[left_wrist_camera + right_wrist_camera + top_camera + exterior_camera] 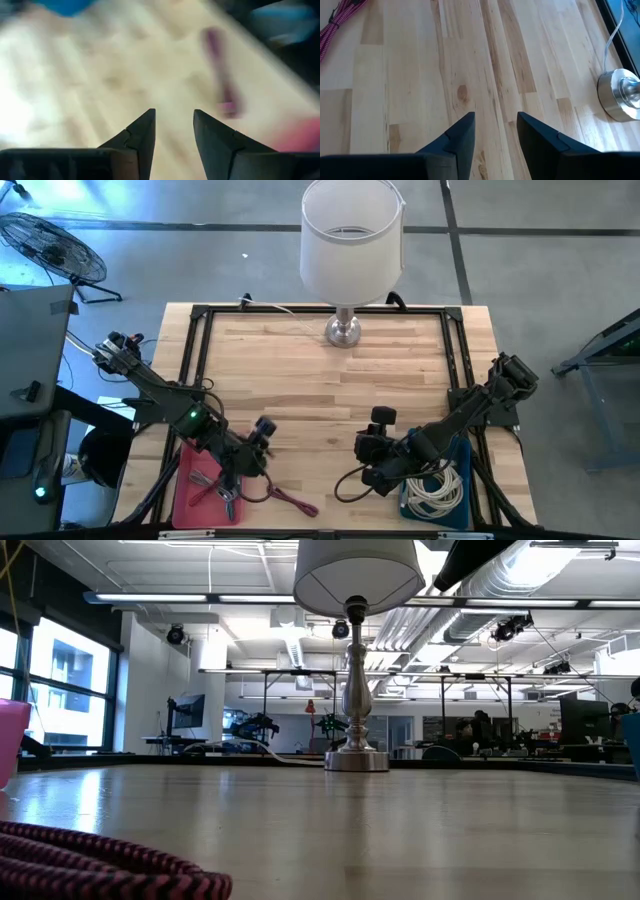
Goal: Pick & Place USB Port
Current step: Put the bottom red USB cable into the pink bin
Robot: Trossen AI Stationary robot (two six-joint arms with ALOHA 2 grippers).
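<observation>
left gripper [262, 432] hangs apart and empty just past the pink tray [186, 492] from above, the braided magenta usb cable [290, 502] lying beside it on the table, its own wrist view showing open fingers over wood, so it looks like reaching, and next comes lining up on the plug.

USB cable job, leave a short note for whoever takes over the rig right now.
Left gripper: jaws open, empty, over the table beside the pink tray.
Right gripper: jaws open, empty, over bare wood beside the blue bin.
Things: red braided cable on the table beside the pink tray; white cable coiled in the blue bin. Lamp at the far edge.
Done: nothing visibly gripped; white cable already in the blue bin.
Left: grasp the cable and place it.
</observation>
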